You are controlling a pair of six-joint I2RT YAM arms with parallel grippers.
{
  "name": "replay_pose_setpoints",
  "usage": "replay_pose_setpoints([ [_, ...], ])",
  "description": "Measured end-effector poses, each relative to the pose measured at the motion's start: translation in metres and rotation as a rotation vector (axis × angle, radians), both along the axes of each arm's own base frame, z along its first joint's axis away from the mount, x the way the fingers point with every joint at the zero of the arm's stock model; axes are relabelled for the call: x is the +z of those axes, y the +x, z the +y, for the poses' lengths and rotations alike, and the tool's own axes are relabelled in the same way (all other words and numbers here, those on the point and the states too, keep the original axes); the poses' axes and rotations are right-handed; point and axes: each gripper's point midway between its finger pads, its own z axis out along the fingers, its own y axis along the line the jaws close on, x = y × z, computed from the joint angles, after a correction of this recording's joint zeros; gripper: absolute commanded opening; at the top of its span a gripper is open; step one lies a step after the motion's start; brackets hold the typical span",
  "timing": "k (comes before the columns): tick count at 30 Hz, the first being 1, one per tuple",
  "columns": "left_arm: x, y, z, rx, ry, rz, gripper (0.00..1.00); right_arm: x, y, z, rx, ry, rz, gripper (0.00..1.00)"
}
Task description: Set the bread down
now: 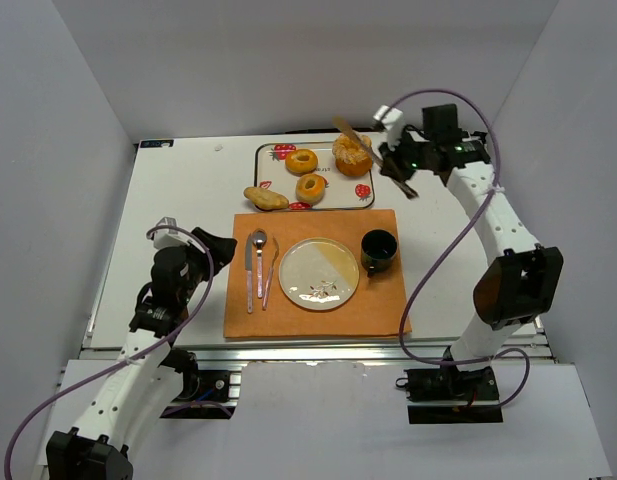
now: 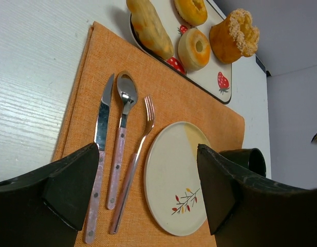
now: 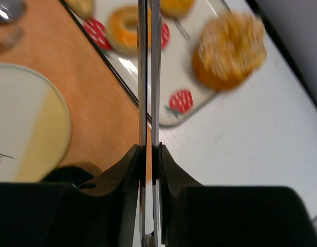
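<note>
Two small golden bread rings lie on the strawberry-print tray [image 1: 336, 197]: one at the back [image 1: 302, 161], one nearer the mat [image 1: 310, 187]. Both also show in the left wrist view [image 2: 191, 10], [image 2: 194, 49] and the right wrist view [image 3: 176, 6], [image 3: 125, 28]. My right gripper [image 1: 399, 166] [image 3: 149, 164] is shut on a pair of metal tongs [image 3: 142, 77], held above the tray's right end, their tips [image 1: 350, 133] over the large bun [image 1: 352, 157]. The tongs' arms are nearly together and hold nothing. My left gripper [image 1: 216, 246] [image 2: 148, 190] is open and empty at the mat's left edge.
A cream plate [image 1: 318, 272] sits on the orange mat [image 1: 388, 310], with a knife [image 1: 249, 270], spoon [image 1: 259, 260] and fork [image 1: 270, 270] to its left and a dark mug [image 1: 379, 250] to its right. An oblong tan roll [image 1: 265, 198] lies at the tray's front left.
</note>
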Motion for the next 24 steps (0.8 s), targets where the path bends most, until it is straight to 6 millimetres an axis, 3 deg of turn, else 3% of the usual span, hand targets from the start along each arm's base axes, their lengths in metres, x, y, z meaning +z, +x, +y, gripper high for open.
replay_pose_setpoints([
  [2, 0.004, 0.001, 0.0, 0.0, -0.001, -0.007, 0.86, 0.03, -0.004, 0.044, 0.092, 0.034, -0.062, 0.23],
  [4, 0.007, 0.001, 0.0, 0.001, -0.003, -0.015, 0.86, 0.045, -0.002, 0.072, 0.133, 0.051, -0.093, 0.24],
  [6, 0.009, 0.002, 0.0, 0.002, -0.005, -0.019, 0.86, 0.044, 0.006, 0.091, 0.143, 0.044, -0.097, 0.26],
  [9, 0.011, 0.001, 0.0, 0.006, -0.011, -0.023, 0.86, 0.02, 0.022, 0.113, 0.13, 0.006, -0.071, 0.3],
  [13, 0.013, 0.0, 0.001, 0.015, -0.017, -0.028, 0.86, -0.029, 0.037, 0.134, 0.114, -0.06, -0.004, 0.37],
  [16, 0.013, 0.0, 0.003, 0.023, -0.018, -0.029, 0.86, -0.052, 0.04, 0.144, 0.111, -0.091, 0.026, 0.38],
  [24, 0.014, 0.001, 0.004, 0.035, -0.026, -0.027, 0.86, -0.046, 0.05, 0.149, 0.095, -0.091, -0.018, 0.42],
])
